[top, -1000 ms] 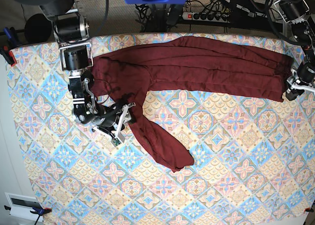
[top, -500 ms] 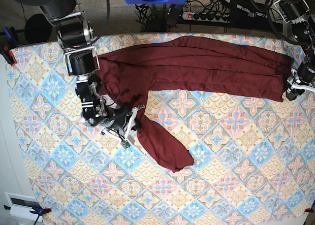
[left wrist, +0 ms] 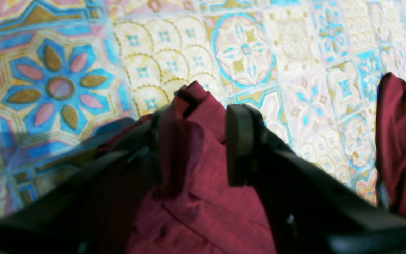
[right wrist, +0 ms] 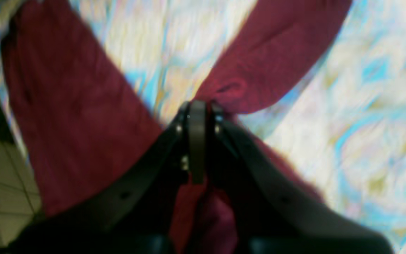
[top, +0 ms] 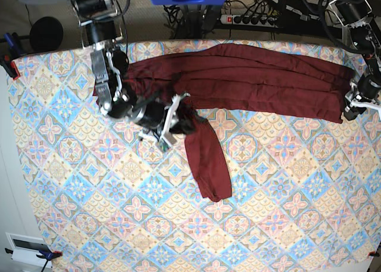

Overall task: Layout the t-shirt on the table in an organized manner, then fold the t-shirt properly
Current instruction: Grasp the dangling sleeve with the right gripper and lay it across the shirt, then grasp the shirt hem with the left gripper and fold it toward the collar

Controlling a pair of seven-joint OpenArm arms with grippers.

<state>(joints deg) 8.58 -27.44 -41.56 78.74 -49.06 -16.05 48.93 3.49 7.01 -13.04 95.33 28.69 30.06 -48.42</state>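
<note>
A plain dark maroon soft-knit t-shirt (top: 250, 78) lies bunched in a long band across the far side of the tabletop (top: 286, 212), which wears a cloth w/ pastel blue, pink and cream diamond floral tiles. One part, prob. a sleeve, hangs down toward the middle of the cloth.

Right claw (right wrist: 197, 116), on the base view's left, is clenched on a pinch of maroon fabric where that hanging part meets the body; the wrist view shows cloth fanning out to both sides of the tips. Left claw (left wrist: 197, 141), at the far right end in the base view, is hovering empty over the shirt's end, jaws standing partly apart.

Step in hand, as I judge it: spreading the shirt flat. To do it well, anchor the left end, draw the right pinch away and low over the cloth so the ridges open w/o dragging the whole garment, and let go only once that part lies flat.

Hard to make out: right wrist view is blurred; neckline, hem and second sleeve are lost in the folds; can't tell front from back. Left claw is tiny at the base view's edge.
</note>
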